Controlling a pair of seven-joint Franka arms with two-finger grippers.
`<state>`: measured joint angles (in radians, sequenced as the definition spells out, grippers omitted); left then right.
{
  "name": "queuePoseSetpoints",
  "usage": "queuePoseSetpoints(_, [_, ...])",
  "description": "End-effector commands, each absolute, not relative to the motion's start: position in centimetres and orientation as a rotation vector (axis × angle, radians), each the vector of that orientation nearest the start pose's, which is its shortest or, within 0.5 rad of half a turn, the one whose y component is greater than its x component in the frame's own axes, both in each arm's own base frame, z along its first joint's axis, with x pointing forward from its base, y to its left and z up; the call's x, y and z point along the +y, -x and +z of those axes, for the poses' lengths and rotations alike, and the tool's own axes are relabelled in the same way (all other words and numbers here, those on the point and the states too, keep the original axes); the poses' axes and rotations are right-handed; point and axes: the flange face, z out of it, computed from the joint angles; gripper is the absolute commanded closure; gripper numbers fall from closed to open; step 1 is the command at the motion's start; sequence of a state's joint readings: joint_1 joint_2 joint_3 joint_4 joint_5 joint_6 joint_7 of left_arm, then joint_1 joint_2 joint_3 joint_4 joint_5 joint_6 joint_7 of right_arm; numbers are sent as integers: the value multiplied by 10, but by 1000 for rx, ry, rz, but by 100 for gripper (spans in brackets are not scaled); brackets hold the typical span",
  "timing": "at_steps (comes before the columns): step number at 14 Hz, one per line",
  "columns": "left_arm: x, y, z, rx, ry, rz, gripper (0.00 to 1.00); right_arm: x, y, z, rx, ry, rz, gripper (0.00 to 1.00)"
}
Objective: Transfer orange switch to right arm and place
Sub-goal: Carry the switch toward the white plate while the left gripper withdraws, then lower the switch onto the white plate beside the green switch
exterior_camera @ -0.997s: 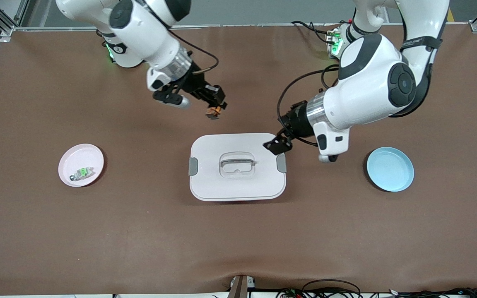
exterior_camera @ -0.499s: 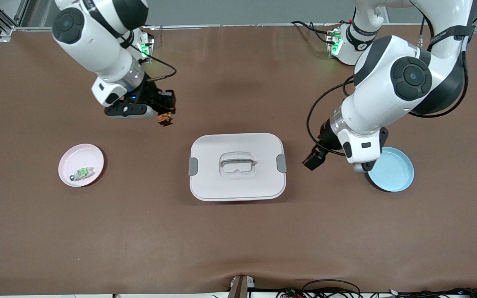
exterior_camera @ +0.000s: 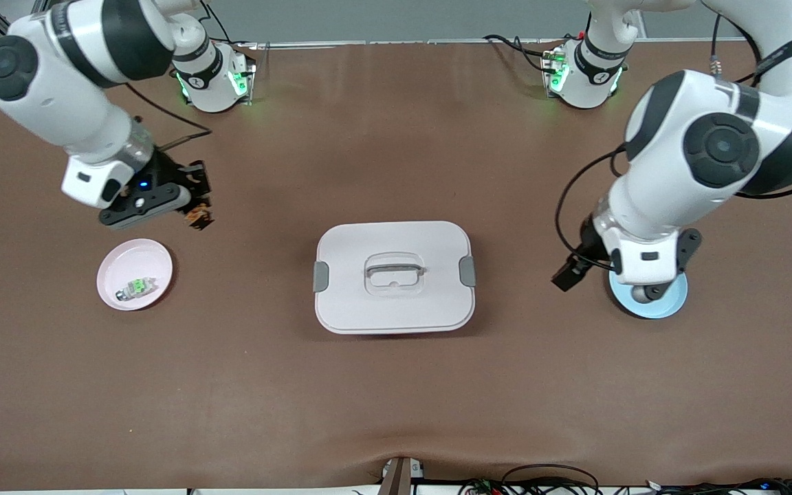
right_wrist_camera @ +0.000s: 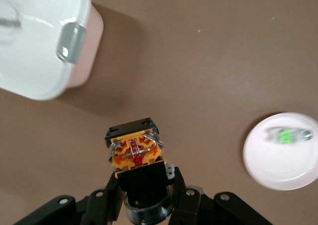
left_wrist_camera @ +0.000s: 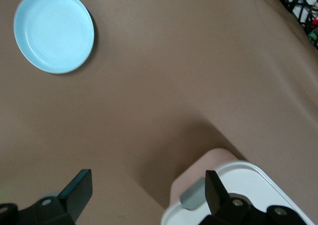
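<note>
Bench (exterior_camera: pixel 396 412) carries the lidded box (exterior_camera: pixel 393 277) mid-way. Blue plate (exterior_camera: pixel 664 308) sits off to the side of the left pincer (left_wrist_camera: pixel 149 195), which waits empty, jaws wide. Pink plate (exterior_camera: pixel 133 273) holds the green-topped part (exterior_camera: pixel 136 287). Right pincer (exterior_camera: pixel 193 214) hangs above bench beside that plate, clamped on the orange switch (right_wrist_camera: pixel 135 149) — likely lining up the drop.

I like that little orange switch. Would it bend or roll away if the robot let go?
The orange switch looks blocky and hard, so probably stiff, not floppy. Flat sides suggest no rolling. Being tiny in the right end effector, it is likely light and might tumble.
</note>
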<state>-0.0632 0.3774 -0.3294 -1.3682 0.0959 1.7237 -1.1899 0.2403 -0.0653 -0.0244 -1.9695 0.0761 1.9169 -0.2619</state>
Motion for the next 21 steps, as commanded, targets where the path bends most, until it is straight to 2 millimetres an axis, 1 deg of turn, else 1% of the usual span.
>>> queuePoseSetpoints(1, [-184,-629,527,-1076,2909,-2,0,81,-537,504,-961,2986,-30,97])
queuePoseSetpoints(2, [-174,-627,529,-1001,2910,19,0,66,-540,503,-1030,2978,-27,97])
queuePoseSetpoints(5, [-127,-626,548,-829,2941,35,0,19,-548,492,-1257,2928,19,96])
queuePoseSetpoints(7, [-102,-628,556,-783,2957,25,0,-13,-553,485,-1390,2878,4,95])
queuePoseSetpoints(8, [-96,-626,562,-775,2961,13,0,-31,-558,476,-1479,2833,13,95])
queuePoseSetpoints(9, [-72,-626,567,-799,2957,16,0,-48,-563,466,-1587,2780,2,95])
queuePoseSetpoints(10, [-58,-626,571,-775,2968,26,0,-63,-569,454,-1692,2725,-8,96])
queuePoseSetpoints(11, [-54,-625,572,-719,2984,29,0,-78,-575,440,-1770,2682,-15,96])
queuePoseSetpoints(12, [-47,-621,584,-677,2998,5,0,-92,-580,425,-1832,2650,-22,96])
queuePoseSetpoints(13, [-46,-616,592,-603,3014,-12,0,-106,-583,410,-1896,2611,-26,96])
queuePoseSetpoints(14, [-41,-613,596,-570,3015,3,0,-118,-587,391,-1954,2569,-24,96])
queuePoseSetpoints(15, [-35,-604,603,-552,3009,26,0,-129,-591,376,-2015,2530,-29,96])
queuePoseSetpoints(16, [-32,-599,609,-528,3019,44,0,-137,-594,360,-2073,2490,-33,96])
queuePoseSetpoints(17, [-27,-591,615,-473,3035,65,0,-141,-596,348,-2097,2469,-30,96])
queuePoseSetpoints(18, [-21,-585,620,-410,3058,71,0,-146,-597,334,-2101,2459,-24,96])
queuePoseSetpoints(19, [-16,-574,624,-369,3080,84,0,-151,-597,320,-2100,2448,-13,96])
queuePoseSetpoints(20, [-9,-563,625,-362,3098,101,0,-151,-593,308,-2100,2435,-3,96])
queuePoseSetpoints(21, [-8,-555,627,-355,3106,103,0,-152,-591,299,-2098,2437,-4,96])
